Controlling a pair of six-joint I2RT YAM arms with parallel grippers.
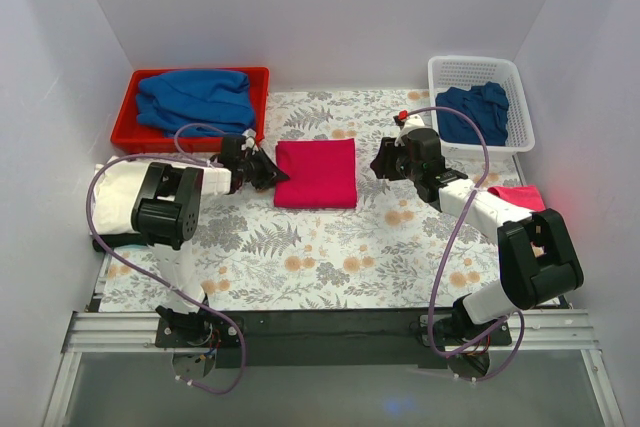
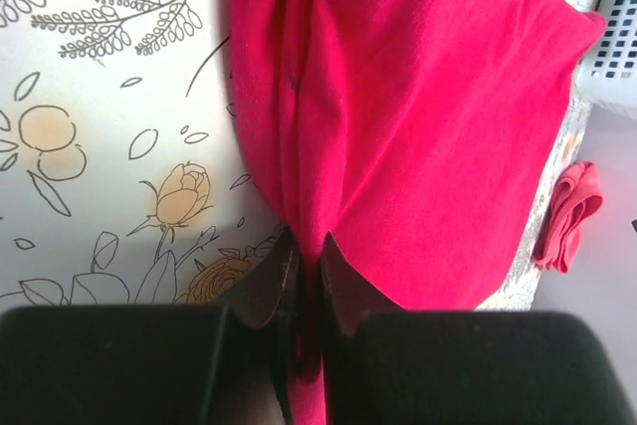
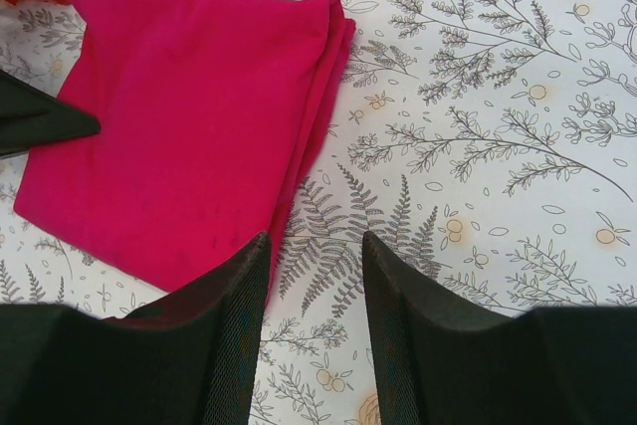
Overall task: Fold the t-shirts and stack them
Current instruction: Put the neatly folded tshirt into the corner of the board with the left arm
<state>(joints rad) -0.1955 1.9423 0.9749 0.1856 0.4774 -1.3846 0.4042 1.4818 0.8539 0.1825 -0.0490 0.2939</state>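
A crimson-pink t-shirt point(image 1: 316, 173) lies folded into a square in the middle of the flowered cloth. My left gripper point(image 1: 272, 171) is at its left edge and is shut on that edge. In the left wrist view the red fabric point(image 2: 418, 116) runs down between the closed fingers point(image 2: 267, 281). My right gripper point(image 1: 381, 164) hovers just right of the shirt, open and holding nothing. In the right wrist view its fingers point(image 3: 234, 306) stand apart over bare cloth, with the folded shirt point(image 3: 189, 136) ahead to the left.
A red tray point(image 1: 125, 117) at the back left holds a blue shirt point(image 1: 195, 99). A white basket point(image 1: 522, 97) at the back right holds another blue shirt point(image 1: 472, 112). A cream shirt point(image 1: 118, 192) lies at the left edge and a pink one point(image 1: 522, 197) at the right.
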